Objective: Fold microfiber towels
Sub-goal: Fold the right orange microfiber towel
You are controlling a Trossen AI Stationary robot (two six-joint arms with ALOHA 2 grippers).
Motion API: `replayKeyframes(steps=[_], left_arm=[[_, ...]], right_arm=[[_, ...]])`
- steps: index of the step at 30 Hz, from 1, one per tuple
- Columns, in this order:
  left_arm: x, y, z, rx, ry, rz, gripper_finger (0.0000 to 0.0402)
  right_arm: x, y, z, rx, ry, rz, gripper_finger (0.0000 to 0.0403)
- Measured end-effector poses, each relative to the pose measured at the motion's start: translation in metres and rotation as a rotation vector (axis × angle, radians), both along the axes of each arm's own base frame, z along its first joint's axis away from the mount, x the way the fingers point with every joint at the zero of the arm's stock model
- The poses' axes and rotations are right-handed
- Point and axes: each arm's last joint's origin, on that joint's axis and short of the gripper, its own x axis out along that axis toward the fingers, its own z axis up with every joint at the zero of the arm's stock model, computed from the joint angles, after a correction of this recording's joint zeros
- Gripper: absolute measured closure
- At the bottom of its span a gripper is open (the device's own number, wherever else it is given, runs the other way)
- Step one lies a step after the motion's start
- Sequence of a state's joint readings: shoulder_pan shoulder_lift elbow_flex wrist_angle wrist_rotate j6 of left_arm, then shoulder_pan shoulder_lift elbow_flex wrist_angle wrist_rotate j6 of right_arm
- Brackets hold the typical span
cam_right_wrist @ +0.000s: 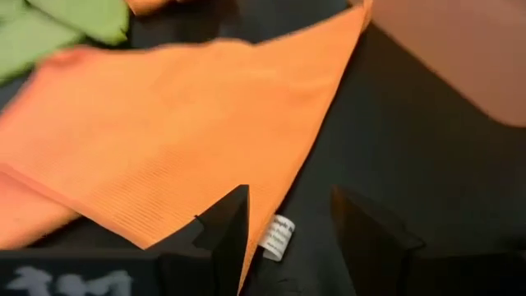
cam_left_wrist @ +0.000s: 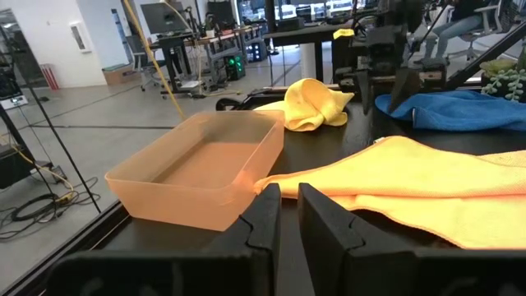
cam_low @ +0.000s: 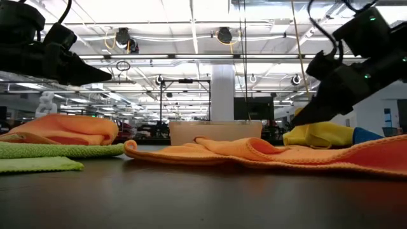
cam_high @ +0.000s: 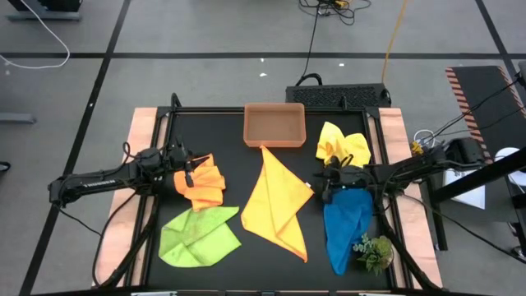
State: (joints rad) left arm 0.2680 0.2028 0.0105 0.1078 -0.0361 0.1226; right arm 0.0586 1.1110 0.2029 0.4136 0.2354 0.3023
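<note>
While my right gripper [cam_right_wrist: 283,226] hung unclenched over the middle yellow towel [cam_high: 275,205], left gripper [cam_left_wrist: 288,218] open and empty, I figured the fold needed smoothing next.

This is a robotics lab or workshop in a large open hall: the black-topped bench [cam_high: 271,263] stands on a grey concrete floor [cam_high: 205,33] marked with dark lines, with loose cables [cam_high: 33,37] trailing across it. Beyond the bench, the low view shows long rows of ceiling strip lights [cam_low: 191,25], a white pillar [cam_low: 222,92] and more workstations with metal frames. The left wrist view shows desks with monitors [cam_left_wrist: 164,16] and what seems to be an office chair [cam_left_wrist: 460,33], though that far corner is hard to make out.
</note>
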Motion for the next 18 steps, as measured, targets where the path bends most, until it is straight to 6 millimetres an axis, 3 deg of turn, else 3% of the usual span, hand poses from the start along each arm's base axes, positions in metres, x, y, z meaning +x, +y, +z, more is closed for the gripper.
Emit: replayKeyframes(steps=[5,18], left_arm=[[0.000,0.000,0.000,0.000,0.000,0.000,0.0353],[0.000,0.000,0.000,0.000,0.000,0.000,0.0353]], right_arm=[[0.012,0.001,-0.001,0.006,0.073,-0.001,0.0237],[0.015,0.009,-0.023,0.105,0.176,0.027,0.0238]])
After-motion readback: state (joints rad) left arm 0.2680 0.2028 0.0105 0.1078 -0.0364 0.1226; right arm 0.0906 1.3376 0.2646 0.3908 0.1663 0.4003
